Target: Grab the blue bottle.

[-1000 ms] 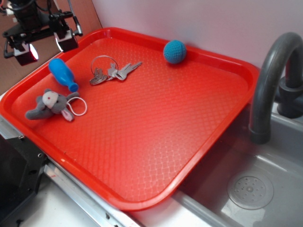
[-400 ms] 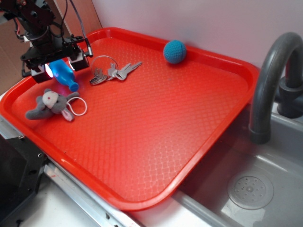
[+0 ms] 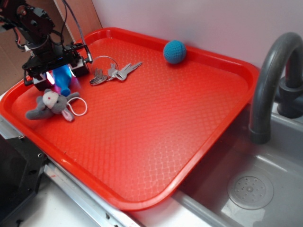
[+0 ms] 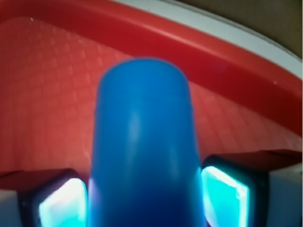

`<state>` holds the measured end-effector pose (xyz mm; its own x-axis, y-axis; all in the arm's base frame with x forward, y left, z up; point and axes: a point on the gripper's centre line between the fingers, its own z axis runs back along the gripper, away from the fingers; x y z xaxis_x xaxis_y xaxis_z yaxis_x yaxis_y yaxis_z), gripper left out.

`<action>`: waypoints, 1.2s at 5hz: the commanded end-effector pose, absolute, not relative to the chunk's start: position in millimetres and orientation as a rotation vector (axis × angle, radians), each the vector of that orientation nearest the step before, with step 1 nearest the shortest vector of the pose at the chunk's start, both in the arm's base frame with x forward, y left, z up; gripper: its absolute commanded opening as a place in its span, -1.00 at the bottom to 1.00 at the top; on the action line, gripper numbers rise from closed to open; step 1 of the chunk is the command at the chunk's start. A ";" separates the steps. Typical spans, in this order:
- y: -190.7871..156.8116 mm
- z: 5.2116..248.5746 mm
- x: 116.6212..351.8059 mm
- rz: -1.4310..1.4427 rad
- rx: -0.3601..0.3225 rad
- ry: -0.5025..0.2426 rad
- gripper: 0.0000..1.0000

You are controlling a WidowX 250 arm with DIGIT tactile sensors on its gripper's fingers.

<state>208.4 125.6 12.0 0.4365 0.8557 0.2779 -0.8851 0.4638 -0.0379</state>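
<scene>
Where the red plastic tray [image 3: 142, 123] reached the frame's upper left, the small smooth blue plastic bottle [image 4: 144, 156] was bracketed by the black gripper [image 3: 59, 74]; closure could not be told.

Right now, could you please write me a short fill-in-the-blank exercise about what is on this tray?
1. The pincer is lowered over the blue bottle, with one finger on each ____ of its body.
2. The keys lie between the blue bottle and the teal ____.
3. The grey plush toy rests on the ____ tray.
4. To the right of the tray stands a grey ____.

Missing words: side; ball; red; faucet
</scene>
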 end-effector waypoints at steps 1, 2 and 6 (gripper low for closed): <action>129.9 2.8 198.8 1.100 0.149 -0.238 -1.00; 122.6 19.9 198.3 1.108 0.156 -0.196 -1.00; 23.4 199.6 224.8 0.381 -0.141 -0.126 -1.00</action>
<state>228.6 7.3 183.1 0.9220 0.3844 0.0464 -0.3746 0.9159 -0.1443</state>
